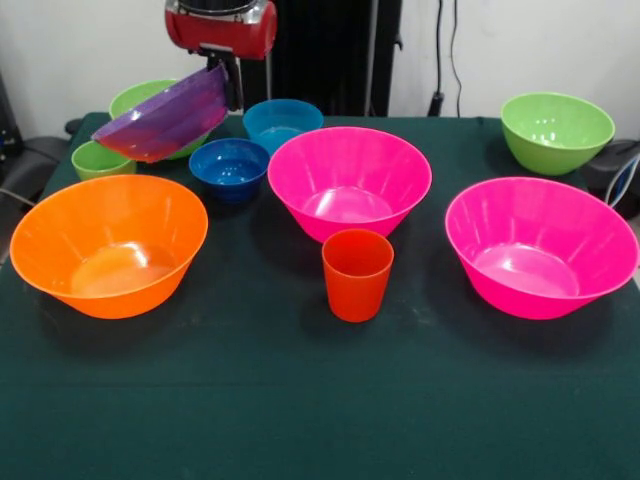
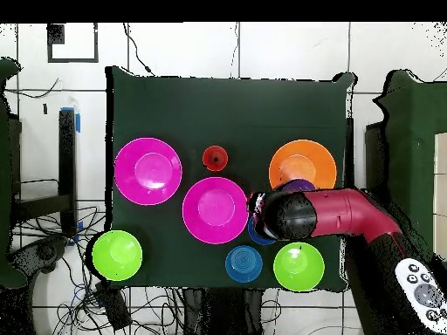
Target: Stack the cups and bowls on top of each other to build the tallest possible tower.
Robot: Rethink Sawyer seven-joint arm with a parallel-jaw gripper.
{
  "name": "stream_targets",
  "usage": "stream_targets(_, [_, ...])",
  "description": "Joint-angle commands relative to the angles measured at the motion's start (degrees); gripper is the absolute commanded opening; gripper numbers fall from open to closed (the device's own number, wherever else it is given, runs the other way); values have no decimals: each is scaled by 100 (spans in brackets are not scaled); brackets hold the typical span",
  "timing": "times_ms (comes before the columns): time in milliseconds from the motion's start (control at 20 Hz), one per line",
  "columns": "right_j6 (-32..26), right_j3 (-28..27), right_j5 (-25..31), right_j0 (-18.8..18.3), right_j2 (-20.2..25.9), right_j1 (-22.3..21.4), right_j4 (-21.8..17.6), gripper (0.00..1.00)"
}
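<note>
Nothing's been stacked yet, by the looks of it: every piece but the purple bowl is spread out singly on the green surface [image 1: 300,400], so no tower is there at all.

Taking the middle pink bowl [image 1: 349,180] as the landmark, biggest first. The orange bowl [image 1: 108,243] is set well off to its left in the front view, upright and open, which makes sense if it's meant as the base. A second pink bowl [image 1: 540,245] is parked to the right of it. A green bowl [image 1: 557,130] is placed further right and back, and another green bowl [image 1: 140,98] is tucked back left, half hidden.

The purple bowl [image 1: 165,122] is being held up off the surface, left and behind the landmark, tilted steeply because it's gripped only by its rim. Probably it's being carried toward the orange one.

Then the light blue bowl [image 1: 281,122] is found just behind the landmark, the dark blue bowl [image 1: 230,166] just beside its left edge, the orange-red cup [image 1: 357,273] in front of it, and the light green cup [image 1: 100,159] far left.

The end effector [image 1: 225,80] is pinched on the purple rim, hanging from the red wrist. From overhead the arm [image 2: 349,214] is seen stretched out level across the surface.
</note>
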Motion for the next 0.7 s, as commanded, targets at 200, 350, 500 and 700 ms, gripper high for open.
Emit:
stream_targets(200, [-1835,-75,285,-61,710,276,-361,0])
stream_targets(350, [-2108,-274,575,-185,829,327,-340,0])
stream_targets(500, [-2370,-473,847,-290,944,312,-318,0])
stream_targets(700, [-2546,-708,994,-331,1006,428,-381,0])
